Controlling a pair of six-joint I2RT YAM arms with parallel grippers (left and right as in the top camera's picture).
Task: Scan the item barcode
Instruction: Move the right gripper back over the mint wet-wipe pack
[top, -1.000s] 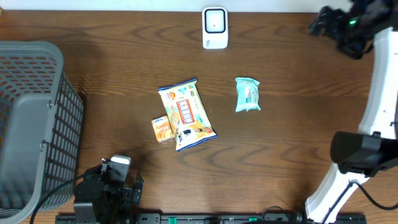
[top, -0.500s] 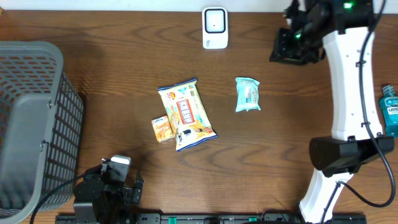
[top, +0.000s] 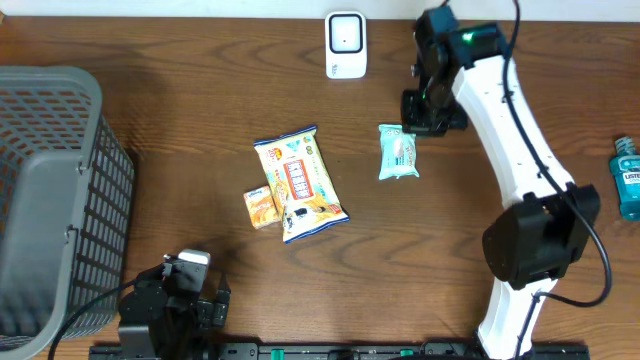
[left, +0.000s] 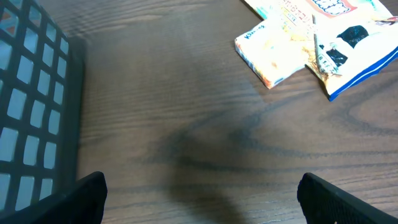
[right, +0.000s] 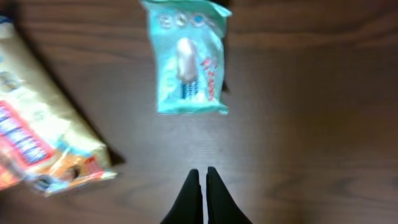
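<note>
A teal snack packet lies flat at mid-table, printed side up. My right gripper hovers just behind its back right corner. In the right wrist view the gripper is shut with nothing between its fingers, a short way from the packet's near edge. A yellow and blue snack bag and a small orange box lie left of the packet. The white scanner stands at the back edge. My left gripper is open over bare wood at the front left, holding nothing.
A grey mesh basket fills the left side and shows at the left of the left wrist view. A blue mouthwash bottle lies at the far right edge. The yellow bag and orange box lie ahead of the left gripper.
My right arm has swung in from the back right corner to just behind the teal packet, and its jaws have closed. The left arm and the items have not moved.
</note>
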